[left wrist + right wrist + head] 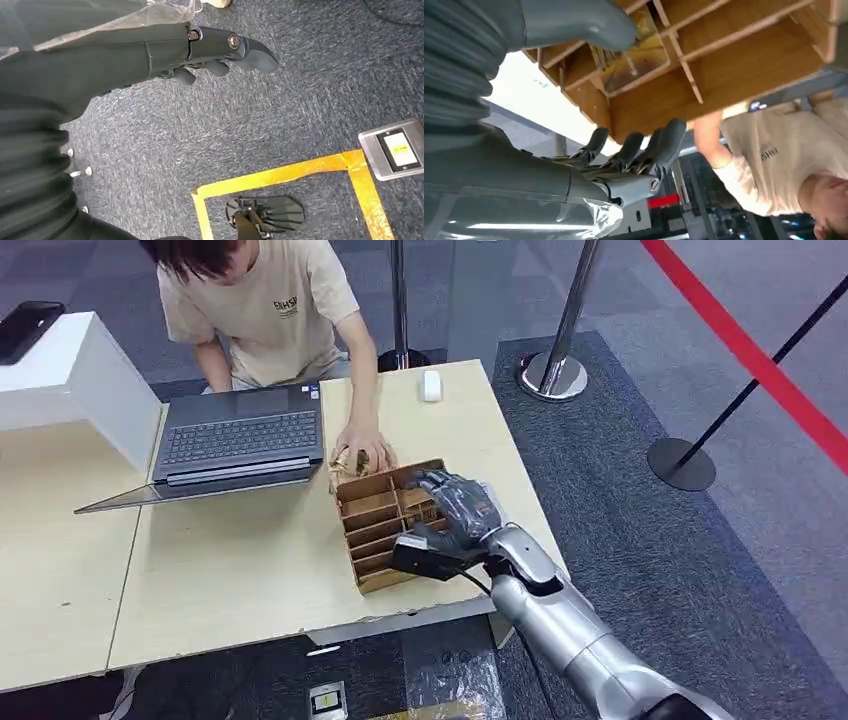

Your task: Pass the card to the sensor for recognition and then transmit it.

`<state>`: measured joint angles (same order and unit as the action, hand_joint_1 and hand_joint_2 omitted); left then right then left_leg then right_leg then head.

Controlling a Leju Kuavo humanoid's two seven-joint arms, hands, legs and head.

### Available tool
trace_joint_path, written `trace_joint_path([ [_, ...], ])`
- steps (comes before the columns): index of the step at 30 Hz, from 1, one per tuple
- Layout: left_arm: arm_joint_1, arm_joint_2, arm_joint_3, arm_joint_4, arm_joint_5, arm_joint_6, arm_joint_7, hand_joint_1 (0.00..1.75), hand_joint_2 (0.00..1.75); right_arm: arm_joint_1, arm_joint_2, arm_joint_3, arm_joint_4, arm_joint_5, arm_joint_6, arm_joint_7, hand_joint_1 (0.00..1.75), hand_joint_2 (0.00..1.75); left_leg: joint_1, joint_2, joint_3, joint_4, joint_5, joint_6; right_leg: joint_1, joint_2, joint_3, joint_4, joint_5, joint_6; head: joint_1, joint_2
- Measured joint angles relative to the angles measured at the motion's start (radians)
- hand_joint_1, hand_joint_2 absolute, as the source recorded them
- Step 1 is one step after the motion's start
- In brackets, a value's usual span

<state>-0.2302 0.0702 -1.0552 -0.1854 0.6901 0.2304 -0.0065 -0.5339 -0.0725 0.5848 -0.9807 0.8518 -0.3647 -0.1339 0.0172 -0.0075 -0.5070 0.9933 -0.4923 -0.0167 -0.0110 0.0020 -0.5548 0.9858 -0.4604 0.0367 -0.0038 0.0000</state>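
Observation:
A wooden slotted box (372,530) stands on the table's right part. My right hand (455,508) hovers over its right compartments, thumb and fingers apart, holding nothing. In the right wrist view a yellowish card (636,57) lies in one compartment of the box (724,75), between my thumb (574,20) and my fingers (639,147); I cannot tell whether the thumb touches it. A black device (28,328) lies on a white box (75,380) at the far left. My left hand (215,47) hangs over the carpet with its fingers stretched out, holding nothing.
A person (265,300) sits behind the table, one hand (360,453) at the box's far edge. An open laptop (238,440) lies left of the box and a white mouse (431,385) at the far edge. Stanchions (555,370) stand on the carpet to the right.

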Motion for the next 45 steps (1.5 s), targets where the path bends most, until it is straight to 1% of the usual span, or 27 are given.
trace_joint_path([
  [1, 0.000, 0.000, 0.000, 0.000, 0.000, 0.000, 0.000, 0.00, 1.75, -0.001, -0.002, 0.001, 0.006, 0.001, 0.000, 0.000, 0.70, 1.75, 0.000, 0.000, 0.000, 0.000, 0.000, 0.000, 0.000, 0.000, 0.000, 0.000, 0.000, 0.000, 0.000, 0.000],
  [2, 0.000, -0.001, 0.000, 0.000, -0.001, 0.000, 0.003, 0.00, 1.75, -0.003, -0.003, 0.002, 0.011, 0.002, 0.000, 0.000, 0.70, 1.75, 0.000, 0.000, 0.000, 0.000, 0.000, 0.000, 0.000, 0.000, 0.000, 0.000, 0.000, 0.000, 0.000, 0.000],
  [4, -0.001, -0.001, 0.000, 0.000, -0.001, 0.000, 0.003, 0.00, 1.75, -0.004, -0.005, 0.002, 0.019, 0.002, 0.000, 0.000, 0.77, 1.75, 0.000, 0.000, 0.000, 0.000, 0.000, 0.000, 0.000, 0.000, 0.000, 0.000, 0.000, 0.000, 0.000, 0.000],
  [5, -0.001, -0.001, 0.000, 0.000, -0.001, -0.001, 0.003, 0.00, 1.75, -0.005, -0.006, 0.003, 0.024, 0.002, 0.000, 0.000, 0.77, 1.75, 0.000, 0.000, 0.000, 0.000, 0.000, 0.000, 0.000, 0.000, 0.000, 0.000, 0.000, 0.000, 0.000, 0.000],
  [6, -0.001, -0.002, 0.000, 0.000, -0.001, -0.001, 0.003, 0.00, 1.75, -0.005, -0.006, 0.003, 0.027, 0.003, 0.000, 0.000, 0.82, 1.75, 0.000, 0.000, 0.000, 0.000, 0.000, 0.000, 0.000, 0.000, 0.000, 0.000, 0.000, 0.000, 0.000, 0.000],
  [16, -0.002, -0.003, 0.000, 0.000, -0.001, -0.005, 0.004, 0.00, 1.75, -0.020, -0.013, 0.007, 0.051, 0.034, 0.002, 0.008, 0.87, 1.75, 0.000, 0.000, 0.000, 0.000, 0.000, 0.000, 0.000, 0.000, 0.000, 0.000, 0.000, 0.000, 0.000, 0.000],
  [18, -0.002, -0.003, 0.000, 0.000, -0.001, -0.005, 0.004, 0.00, 1.75, -0.023, -0.014, 0.007, 0.051, 0.034, 0.002, 0.008, 0.93, 1.75, 0.000, 0.000, 0.000, 0.000, 0.000, 0.000, 0.000, 0.000, 0.000, 0.000, 0.000, 0.000, 0.000, 0.000],
  [26, -0.003, -0.003, 0.000, 0.000, -0.001, -0.008, 0.004, 0.00, 1.75, -0.028, -0.014, 0.008, 0.057, 0.037, 0.003, 0.009, 0.91, 1.75, 0.000, 0.000, 0.000, 0.000, 0.000, 0.000, 0.000, 0.000, 0.000, 0.000, 0.000, 0.000, 0.000, 0.000],
  [29, -0.004, -0.004, 0.000, 0.000, -0.001, -0.011, 0.005, 0.00, 1.75, -0.029, -0.014, 0.008, 0.056, 0.037, 0.006, 0.015, 0.87, 1.75, 0.000, 0.000, 0.000, 0.000, 0.000, 0.000, 0.000, 0.000, 0.000, 0.000, 0.000, 0.000, 0.000, 0.000],
  [31, -0.004, -0.004, 0.000, 0.000, -0.001, -0.011, 0.005, 0.00, 1.75, -0.030, -0.014, 0.008, 0.054, 0.037, 0.010, 0.019, 0.82, 1.75, 0.000, 0.000, 0.000, 0.000, 0.000, 0.000, 0.000, 0.000, 0.000, 0.000, 0.000, 0.000, 0.000, 0.000],
  [34, -0.005, -0.004, 0.000, 0.000, 0.000, -0.014, 0.005, 0.00, 1.75, -0.034, -0.014, 0.007, 0.044, 0.037, 0.016, 0.020, 0.82, 1.75, 0.000, 0.000, 0.000, 0.000, 0.000, 0.000, 0.000, 0.000, 0.000, 0.000, 0.000, 0.000, 0.000, 0.000],
  [35, -0.005, -0.005, 0.000, 0.000, -0.001, -0.014, 0.005, 0.00, 1.75, -0.036, -0.014, 0.007, 0.041, 0.037, 0.020, 0.021, 0.79, 1.75, 0.000, 0.000, 0.000, 0.000, 0.000, 0.000, 0.000, 0.000, 0.000, 0.000, 0.000, 0.000, 0.000, 0.000],
  [40, -0.007, -0.007, 0.000, 0.000, -0.003, -0.017, 0.013, 0.00, 1.75, -0.052, -0.013, 0.007, 0.029, 0.037, 0.030, 0.025, 0.79, 1.75, 0.000, 0.000, 0.000, 0.000, 0.000, 0.000, 0.000, 0.000, 0.000, 0.000, 0.000, 0.000, 0.000, 0.000],
  [44, -0.009, -0.010, 0.000, 0.000, -0.006, -0.017, 0.018, 0.00, 1.75, -0.066, -0.010, 0.007, 0.025, 0.037, 0.035, 0.025, 0.75, 1.75, 0.000, 0.000, 0.000, 0.000, 0.000, 0.000, 0.000, 0.000, 0.000, 0.000, 0.000, 0.000, 0.000, 0.000],
  [45, -0.009, -0.010, 0.000, 0.000, -0.007, -0.017, 0.018, 0.00, 1.75, -0.070, -0.009, 0.007, 0.026, 0.037, 0.039, 0.026, 0.77, 1.75, 0.000, 0.000, 0.000, 0.000, 0.000, 0.000, 0.000, 0.000, 0.000, 0.000, 0.000, 0.000, 0.000, 0.000],
])
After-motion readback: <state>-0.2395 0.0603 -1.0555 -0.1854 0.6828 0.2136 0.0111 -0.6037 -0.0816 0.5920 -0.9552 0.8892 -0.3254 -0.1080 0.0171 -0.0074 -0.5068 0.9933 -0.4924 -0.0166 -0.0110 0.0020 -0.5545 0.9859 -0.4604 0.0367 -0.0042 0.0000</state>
